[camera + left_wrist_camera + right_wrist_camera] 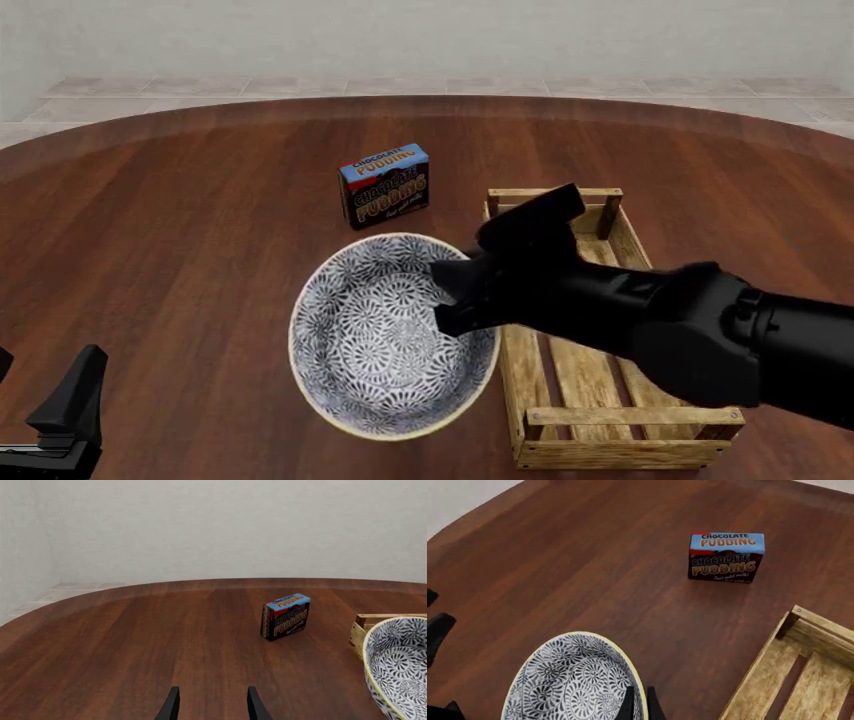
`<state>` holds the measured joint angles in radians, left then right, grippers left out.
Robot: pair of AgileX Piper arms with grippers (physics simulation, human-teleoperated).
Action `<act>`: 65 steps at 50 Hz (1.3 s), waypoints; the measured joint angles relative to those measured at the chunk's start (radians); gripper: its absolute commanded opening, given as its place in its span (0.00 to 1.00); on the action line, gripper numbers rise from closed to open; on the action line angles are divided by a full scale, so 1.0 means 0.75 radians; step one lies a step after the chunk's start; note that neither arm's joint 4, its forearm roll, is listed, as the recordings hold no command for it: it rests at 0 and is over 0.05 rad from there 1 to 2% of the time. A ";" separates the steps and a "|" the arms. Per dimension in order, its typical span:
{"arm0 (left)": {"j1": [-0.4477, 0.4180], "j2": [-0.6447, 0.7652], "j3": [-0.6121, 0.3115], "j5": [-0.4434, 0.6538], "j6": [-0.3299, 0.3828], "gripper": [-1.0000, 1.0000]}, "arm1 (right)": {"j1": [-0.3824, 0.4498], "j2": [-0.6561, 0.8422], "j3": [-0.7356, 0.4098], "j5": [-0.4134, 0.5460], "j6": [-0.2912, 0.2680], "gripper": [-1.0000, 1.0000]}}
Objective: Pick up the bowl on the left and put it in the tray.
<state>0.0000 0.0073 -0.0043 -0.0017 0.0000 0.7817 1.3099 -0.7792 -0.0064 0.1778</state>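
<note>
The bowl [380, 340], blue-and-white floral with a cream rim, is tilted with its inside facing the front camera, just left of the tray [587, 385], a light wooden slat crate. My right gripper [451, 298] is shut on the bowl's right rim. In the right wrist view the fingers [627, 706] pinch the rim of the bowl [570, 680], with the tray [804, 680] beside it. My left gripper [212, 707] stands open and empty at the near left [47, 395]. From its wrist view the bowl [400, 665] and the tray [363, 630] show at the edge.
A small blue-and-black chocolate pudding box [384, 187] stands upright on the wooden table [174, 250], behind the bowl and left of the tray's far end. It also appears in both wrist views, as the box [285, 616] and the box [725, 557].
</note>
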 measured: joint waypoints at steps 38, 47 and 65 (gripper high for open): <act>0.000 0.000 0.000 0.000 0.000 1.00 | -0.043 -0.324 0.029 0.142 0.041 0.00; 0.000 0.000 0.000 0.000 0.000 1.00 | -0.093 -0.359 0.050 0.143 0.077 0.00; 0.000 0.000 0.000 0.000 0.000 1.00 | -0.197 -0.423 0.075 0.146 0.153 0.00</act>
<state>0.0000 0.0073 -0.0043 -0.0017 0.0000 0.6338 0.9930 -0.7229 0.1030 0.2923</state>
